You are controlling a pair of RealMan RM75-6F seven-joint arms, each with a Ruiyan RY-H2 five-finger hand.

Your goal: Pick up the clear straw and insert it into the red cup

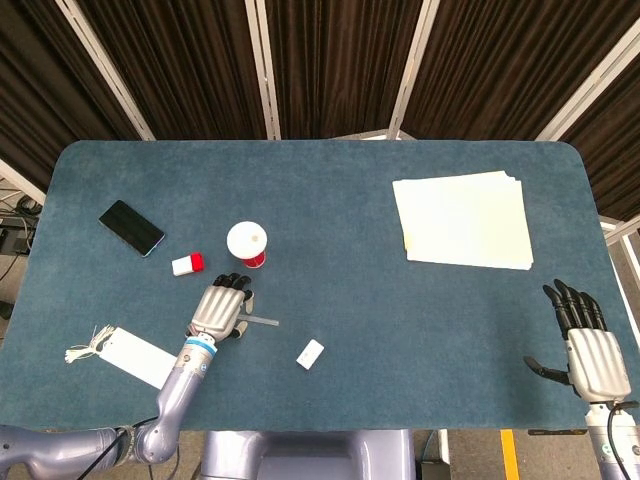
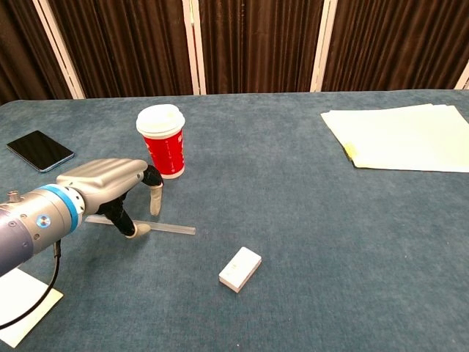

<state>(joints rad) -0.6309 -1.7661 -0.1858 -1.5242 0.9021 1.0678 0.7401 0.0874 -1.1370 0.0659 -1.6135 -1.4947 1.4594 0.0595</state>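
The clear straw lies flat on the blue table, in front of the red cup with its white lid. In the head view the cup stands just beyond my left hand, and the straw pokes out to that hand's right. My left hand arches over the straw's left part. Its thumb tip rests on the table against the straw, and a fingertip hangs just behind it, with a gap between them. It grips nothing. My right hand lies open with fingers spread at the near right edge.
A small white box lies right of the straw, nearer to me. A black phone and a small red-and-white object sit left of the cup. A white tag card lies at the near left. Sheets of paper lie far right.
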